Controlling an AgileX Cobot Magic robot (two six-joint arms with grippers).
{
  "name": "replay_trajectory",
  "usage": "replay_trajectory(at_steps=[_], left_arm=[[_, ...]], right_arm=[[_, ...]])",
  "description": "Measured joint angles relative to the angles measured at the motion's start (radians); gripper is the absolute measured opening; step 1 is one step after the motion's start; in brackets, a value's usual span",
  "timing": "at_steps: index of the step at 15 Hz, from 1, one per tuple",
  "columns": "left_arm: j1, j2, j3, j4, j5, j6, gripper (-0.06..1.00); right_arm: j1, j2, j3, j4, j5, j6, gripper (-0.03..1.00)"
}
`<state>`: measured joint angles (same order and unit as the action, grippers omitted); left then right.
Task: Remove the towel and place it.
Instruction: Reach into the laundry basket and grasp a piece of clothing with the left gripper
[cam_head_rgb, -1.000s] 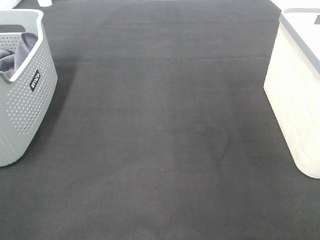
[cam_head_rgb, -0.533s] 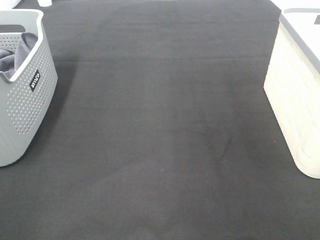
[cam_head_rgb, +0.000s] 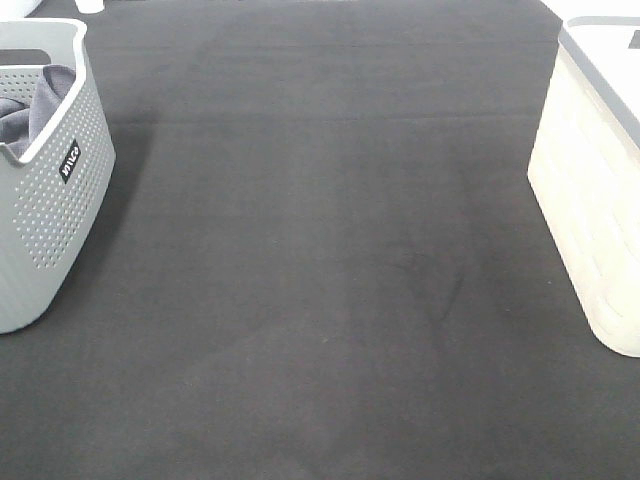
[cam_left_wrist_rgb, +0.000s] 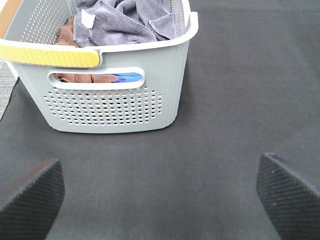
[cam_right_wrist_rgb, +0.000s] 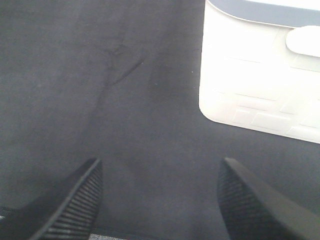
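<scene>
The grey-blue towel (cam_head_rgb: 30, 105) lies crumpled in the grey perforated basket (cam_head_rgb: 55, 200) at the far left of the exterior high view. In the left wrist view the towel (cam_left_wrist_rgb: 125, 20) shows a small white tag, and a brown cloth and something blue lie under it in the basket (cam_left_wrist_rgb: 110, 90). My left gripper (cam_left_wrist_rgb: 160, 195) is open and empty, high over the dark mat and apart from the basket. My right gripper (cam_right_wrist_rgb: 160, 195) is open and empty over the mat. Neither gripper shows in the exterior high view.
A cream-white bin (cam_head_rgb: 600, 190) with a grey rim stands at the right edge; it also shows in the right wrist view (cam_right_wrist_rgb: 260, 70). A dark grey mat (cam_head_rgb: 330, 250) covers the table between basket and bin. The basket has a yellow handle (cam_left_wrist_rgb: 50, 55).
</scene>
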<state>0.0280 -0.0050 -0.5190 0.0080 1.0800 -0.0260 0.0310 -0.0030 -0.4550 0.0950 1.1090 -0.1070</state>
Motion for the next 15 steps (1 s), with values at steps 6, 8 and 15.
replay_trajectory(at_steps=[6, 8, 15], left_arm=[[0.000, 0.000, 0.000, 0.000, 0.000, 0.000, 0.99], [0.000, 0.000, 0.000, 0.000, 0.000, 0.000, 0.99], [0.000, 0.000, 0.000, 0.000, 0.000, 0.000, 0.99]], right_arm=[[0.000, 0.000, 0.000, 0.000, 0.000, 0.000, 0.64], [0.000, 0.000, 0.000, 0.000, 0.000, 0.000, 0.64], [0.000, 0.000, 0.000, 0.000, 0.000, 0.000, 0.64]])
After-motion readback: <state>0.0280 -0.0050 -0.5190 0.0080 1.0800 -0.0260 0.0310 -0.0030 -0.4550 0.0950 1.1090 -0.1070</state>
